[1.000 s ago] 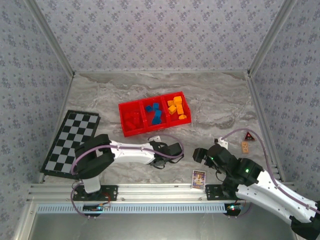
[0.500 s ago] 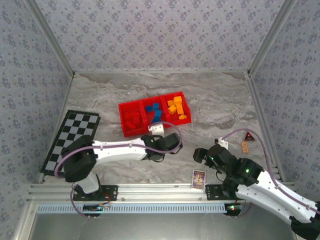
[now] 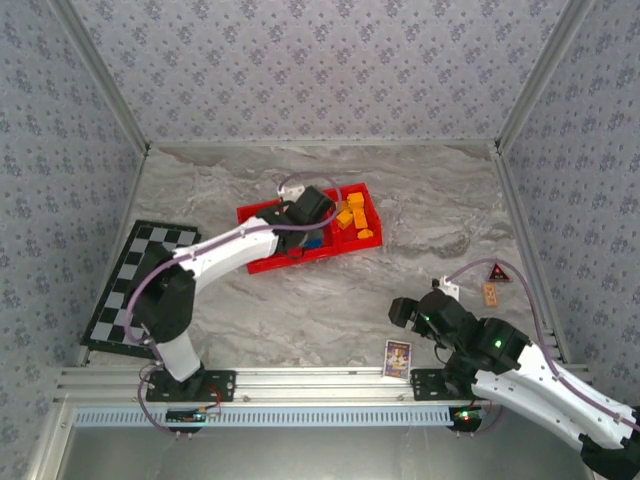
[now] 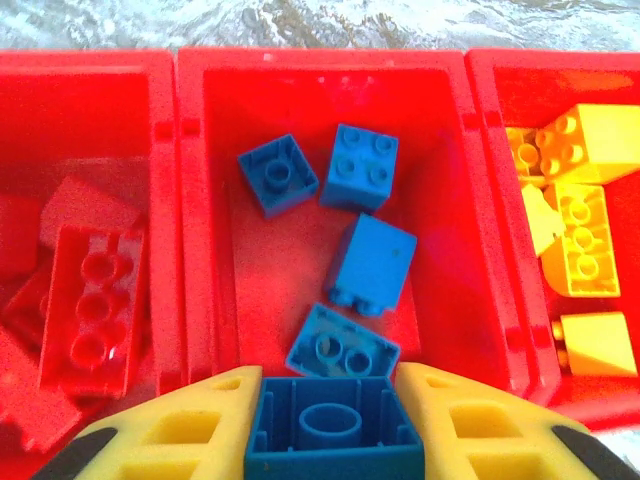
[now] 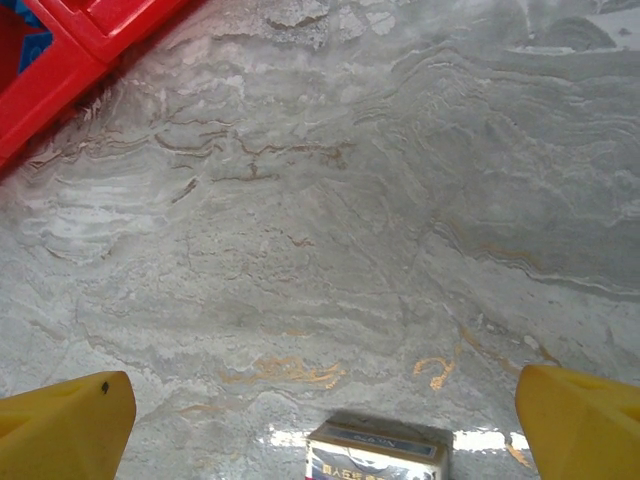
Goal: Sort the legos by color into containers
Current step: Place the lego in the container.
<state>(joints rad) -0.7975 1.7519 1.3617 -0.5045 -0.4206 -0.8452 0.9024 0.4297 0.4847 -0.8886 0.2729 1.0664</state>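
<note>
The left tool (image 4: 330,378) is clamping a blue brick (image 4: 333,432) over the tray's middle compartment (image 4: 430,150), where other blue legos (image 4: 372,262) are lying; centring and lowering before releasing seems wise. The right tool (image 5: 322,398) is hanging wide apart over the counter (image 5: 350,200)

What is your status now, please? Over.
Left gripper shut on blue lego, above middle compartment holding four blue legos. Right gripper open over table, by picture card. Nothing blocks the drop.
</note>
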